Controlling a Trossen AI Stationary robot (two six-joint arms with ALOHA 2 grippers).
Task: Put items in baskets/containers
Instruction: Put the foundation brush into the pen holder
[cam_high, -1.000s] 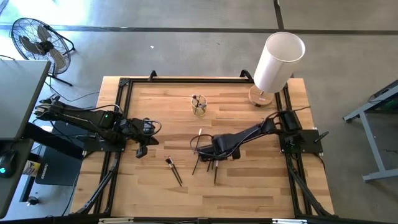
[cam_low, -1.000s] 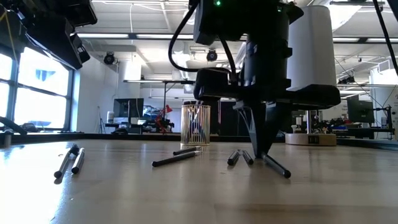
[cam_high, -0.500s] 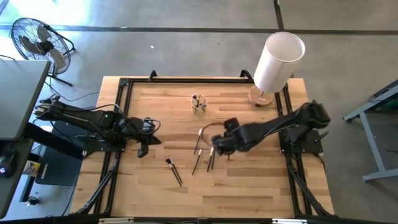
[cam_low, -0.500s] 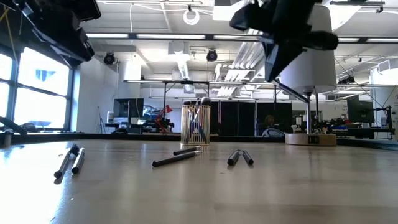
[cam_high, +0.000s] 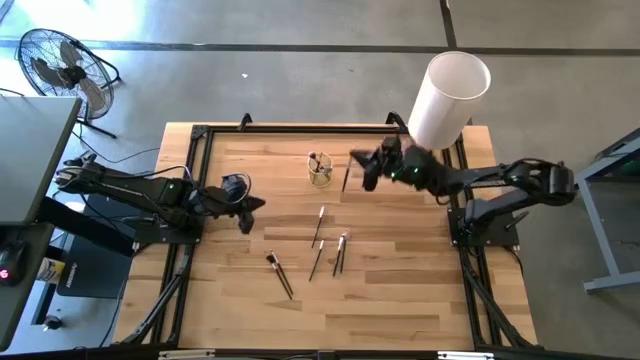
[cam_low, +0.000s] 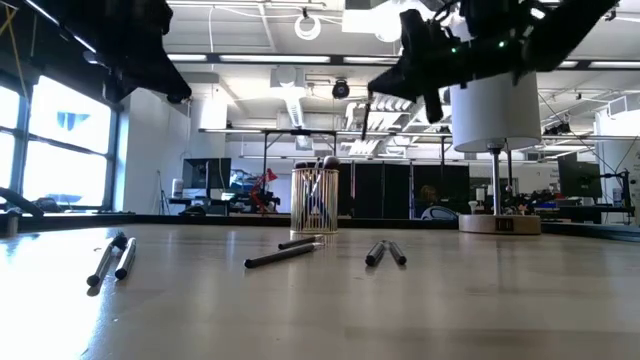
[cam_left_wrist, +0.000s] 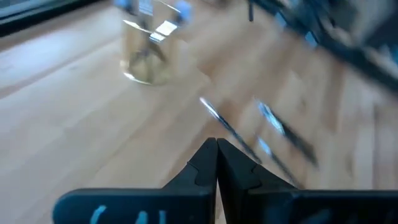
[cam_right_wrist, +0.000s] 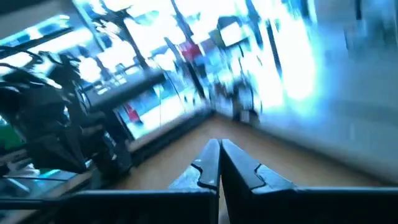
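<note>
In the high view we see the right gripper (cam_high: 362, 170) raised over the upper middle of the table, just right of the clear cup (cam_high: 319, 170). Its fingers are pinched shut on a thin dark brush (cam_high: 346, 178), which hangs down from them. In the low view the same brush (cam_low: 365, 118) dangles above and to the right of the cup (cam_low: 314, 199), well clear of the tabletop. The cup already holds a few brushes standing upright.

The left gripper (cam_high: 246, 207) waits at the left centre of the frame, fingers closed on nothing.

On the wooden table (cam_high: 400, 290), we count four loose brushes (cam_high: 328, 249) near the centre, below the cup, and two more (cam_high: 280, 272) lower left of them. The big white cylinder (cam_high: 446, 97) stands at the upper right corner.
</note>
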